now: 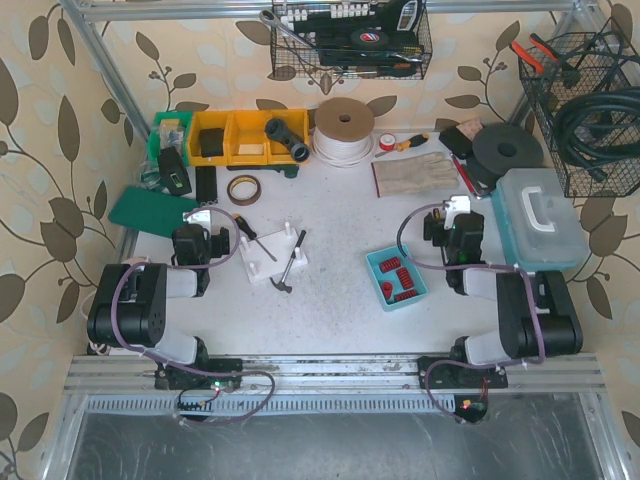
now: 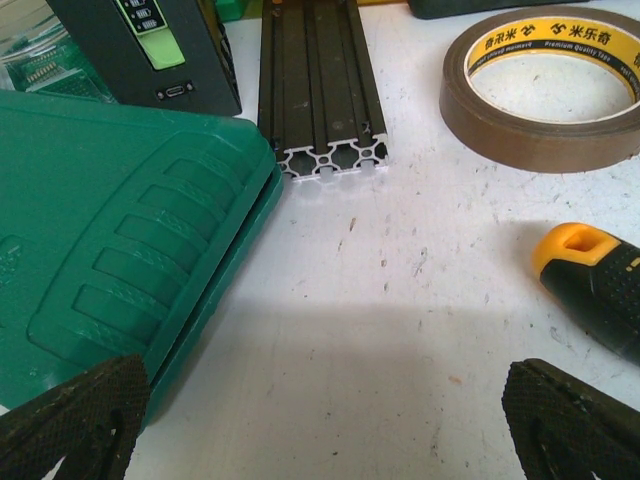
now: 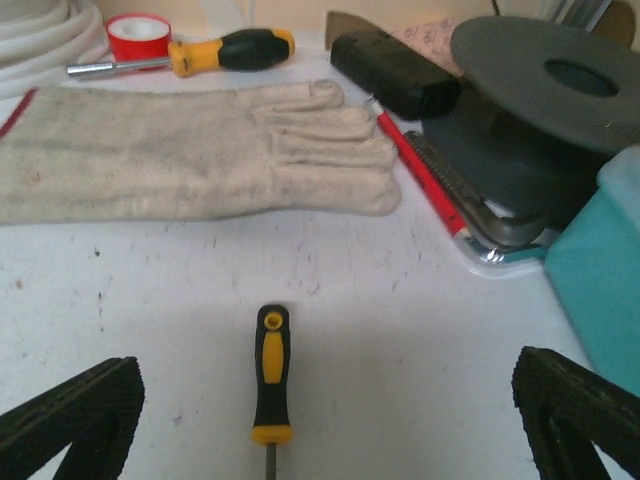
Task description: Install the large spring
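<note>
Large spring: we cannot tell it apart. Small red pieces (image 1: 392,267) lie in the blue tray (image 1: 376,272), right of centre; white block (image 1: 272,262) at centre. Left claw (image 2: 320,425) released, empty, beside the green case (image 2: 100,250). Right claw (image 3: 330,420) released, empty, a screwdriver (image 3: 271,370) between its fingers.

Beige leaf-patterned walls (image 1: 50,200) around a scuffed white table (image 1: 340,320), aluminium rail (image 1: 330,372) along its near edge.
</note>
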{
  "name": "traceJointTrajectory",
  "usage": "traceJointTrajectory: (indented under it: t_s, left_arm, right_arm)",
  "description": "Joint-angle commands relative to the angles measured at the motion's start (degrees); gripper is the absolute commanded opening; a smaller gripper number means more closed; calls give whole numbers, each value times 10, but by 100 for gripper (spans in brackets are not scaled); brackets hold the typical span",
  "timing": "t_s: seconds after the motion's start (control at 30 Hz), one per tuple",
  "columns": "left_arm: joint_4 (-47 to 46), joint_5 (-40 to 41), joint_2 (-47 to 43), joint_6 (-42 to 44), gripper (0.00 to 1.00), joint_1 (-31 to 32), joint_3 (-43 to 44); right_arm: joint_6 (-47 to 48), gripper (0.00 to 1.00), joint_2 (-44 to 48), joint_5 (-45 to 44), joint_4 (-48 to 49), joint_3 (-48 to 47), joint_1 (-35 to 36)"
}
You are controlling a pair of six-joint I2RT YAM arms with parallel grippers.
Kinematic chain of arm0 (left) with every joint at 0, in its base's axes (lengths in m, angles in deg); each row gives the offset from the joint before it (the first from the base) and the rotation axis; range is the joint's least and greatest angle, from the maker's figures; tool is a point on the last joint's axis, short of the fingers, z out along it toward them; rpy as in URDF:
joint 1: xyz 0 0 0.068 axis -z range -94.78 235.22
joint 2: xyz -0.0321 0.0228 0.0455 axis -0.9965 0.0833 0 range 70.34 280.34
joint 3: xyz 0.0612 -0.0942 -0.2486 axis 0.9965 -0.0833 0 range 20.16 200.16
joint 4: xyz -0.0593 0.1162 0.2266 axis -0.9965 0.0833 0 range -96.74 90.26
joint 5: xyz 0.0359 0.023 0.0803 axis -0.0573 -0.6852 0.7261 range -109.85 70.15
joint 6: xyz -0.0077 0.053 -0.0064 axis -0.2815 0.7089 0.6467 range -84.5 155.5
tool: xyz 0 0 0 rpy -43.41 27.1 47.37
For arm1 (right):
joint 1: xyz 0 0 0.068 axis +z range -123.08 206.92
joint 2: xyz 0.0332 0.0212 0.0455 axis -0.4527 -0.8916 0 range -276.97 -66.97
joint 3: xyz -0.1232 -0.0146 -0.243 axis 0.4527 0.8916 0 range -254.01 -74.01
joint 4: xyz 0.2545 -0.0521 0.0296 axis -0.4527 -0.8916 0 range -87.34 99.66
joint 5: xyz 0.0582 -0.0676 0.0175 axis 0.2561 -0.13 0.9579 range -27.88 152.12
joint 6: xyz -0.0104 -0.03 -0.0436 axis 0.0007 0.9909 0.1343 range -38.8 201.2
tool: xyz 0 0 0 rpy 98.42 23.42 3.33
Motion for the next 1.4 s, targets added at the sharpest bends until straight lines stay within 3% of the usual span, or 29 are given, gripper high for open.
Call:
traceJointTrajectory:
  t_s: [0.0, 0.1, 0.2, 0.33, 0.43, 0.53, 0.63, 0.8, 0.93, 1.03, 1.23, 1.37]
  left_arm:
    - [9, 0, -29, 2, 98, -4, 22]
    - [140, -4, -103, -4, 98, -5, 64]
    - [195, -17, -168, -18, 98, -4, 82]
    - [342, -9, -246, -78, 98, -5, 144]
    - [483, -6, -267, -141, 98, -4, 228]
    - [617, -21, -267, -183, 98, -5, 323]
    - [704, -37, -268, -217, 98, -5, 368]
    - [772, 7, -308, -337, 98, -5, 363]
    - [781, -18, -338, -395, 98, -5, 333]
    - [756, -55, -351, -441, 97, -5, 300]
    - [722, -97, -348, -564, 79, -5, 257]
    - [716, -106, -319, -632, 60, -5, 256]
  right_arm:
    - [0, 100, 79, -18, -122, -53, 3]
    - [-5, 100, 132, -14, -167, -72, 3]
    - [-20, 100, 183, 7, -226, -94, 3]
    - [-70, 100, 234, 30, -371, -164, 3]
    - [-153, 100, 253, 9, -490, -243, 3]
    - [-260, 100, 256, -40, -674, -331, 1]
    - [-272, 100, 246, -23, -760, -383, -5]
    - [-278, 100, 248, 57, -779, -392, -11]
    - [-296, 100, 261, 115, -774, -376, -6]
    - [-286, 96, 279, 143, -742, -349, 39]
    - [-241, 95, 289, 45, -705, -304, 229]
    - [-221, 96, 274, -9, -668, -268, 311]
